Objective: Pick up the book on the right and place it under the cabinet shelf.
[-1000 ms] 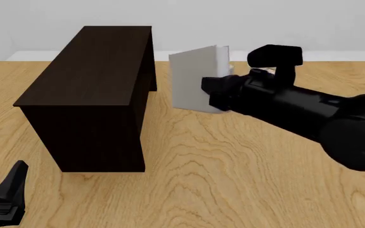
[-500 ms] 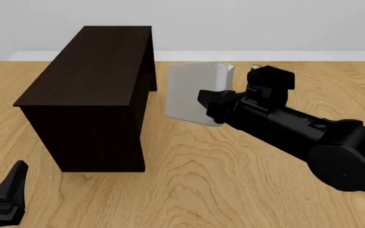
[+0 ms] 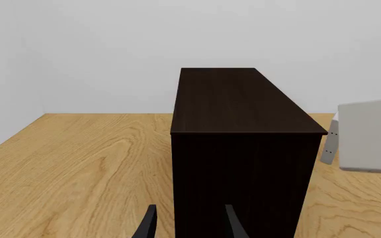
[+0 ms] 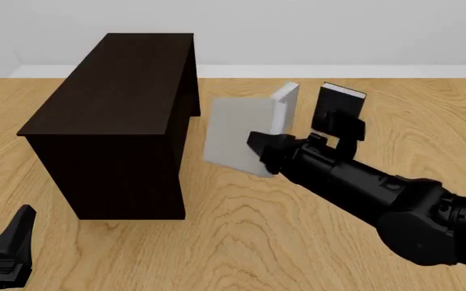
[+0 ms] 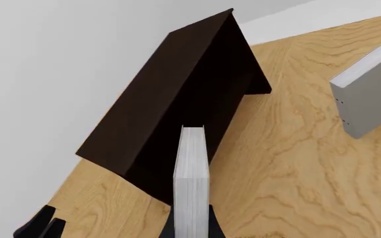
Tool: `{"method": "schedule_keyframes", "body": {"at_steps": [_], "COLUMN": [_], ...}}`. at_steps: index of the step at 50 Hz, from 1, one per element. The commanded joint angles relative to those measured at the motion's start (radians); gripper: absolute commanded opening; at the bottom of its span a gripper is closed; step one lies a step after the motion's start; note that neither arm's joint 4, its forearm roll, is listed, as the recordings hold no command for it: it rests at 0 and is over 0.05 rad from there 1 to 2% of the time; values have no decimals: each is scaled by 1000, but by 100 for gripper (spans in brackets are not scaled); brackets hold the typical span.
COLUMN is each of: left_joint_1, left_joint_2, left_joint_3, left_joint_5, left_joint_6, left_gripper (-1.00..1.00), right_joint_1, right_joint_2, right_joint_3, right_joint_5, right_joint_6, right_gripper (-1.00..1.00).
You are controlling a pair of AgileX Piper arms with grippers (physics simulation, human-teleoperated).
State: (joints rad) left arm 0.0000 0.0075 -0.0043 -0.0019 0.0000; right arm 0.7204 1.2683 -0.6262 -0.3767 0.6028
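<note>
Fingers of the left gripper (image 4: 6, 248) sit low at the near left corner of the pale wooden worktop (image 4: 298, 242), spread apart with nothing between them; in the left wrist view the two dark tips (image 3: 147, 225) frame the end of the cabinet. Next to the right stands the big, dark brown, boxy wooden cabinet shelf (image 4: 116, 115) with its flat top, resting on the worktop. Just beside its right face hangs the broad, nearly square light grey book (image 4: 233, 133) with a plain cover, lifted clear of the worktop and tilted slightly. The right gripper (image 4: 259, 150) pinches this book at its lower right corner; in the right wrist view the white page edges (image 5: 192, 188) run upright between the fingers, pointing toward the cabinet's dark side. Behind the held book stands a narrower, slimmer light grey book (image 4: 283, 108), upright on the worktop. Further right, a black book (image 4: 338, 109) with a pale top edge stands upright, partly hidden by the black right arm (image 4: 378, 194).
</note>
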Motion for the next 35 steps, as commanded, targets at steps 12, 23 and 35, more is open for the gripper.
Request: {"method": "schedule_keyframes", "body": {"at_steps": [12,23,35], "left_joint_1": [0,0,0], "left_joint_2": [0,0,0], "left_joint_3": [0,0,0], "left_joint_5": [0,0,0], "left_joint_6": [0,0,0], "left_gripper": [100,100,100], "right_joint_1": [-5,-6,-38], "right_joint_2": [68,94,188], "right_joint_3": [42,63,78], "right_joint_5": [-130,-181,-283], "right_joint_6": [97,120,163], "right_gripper": [-100,-100,-100]}}
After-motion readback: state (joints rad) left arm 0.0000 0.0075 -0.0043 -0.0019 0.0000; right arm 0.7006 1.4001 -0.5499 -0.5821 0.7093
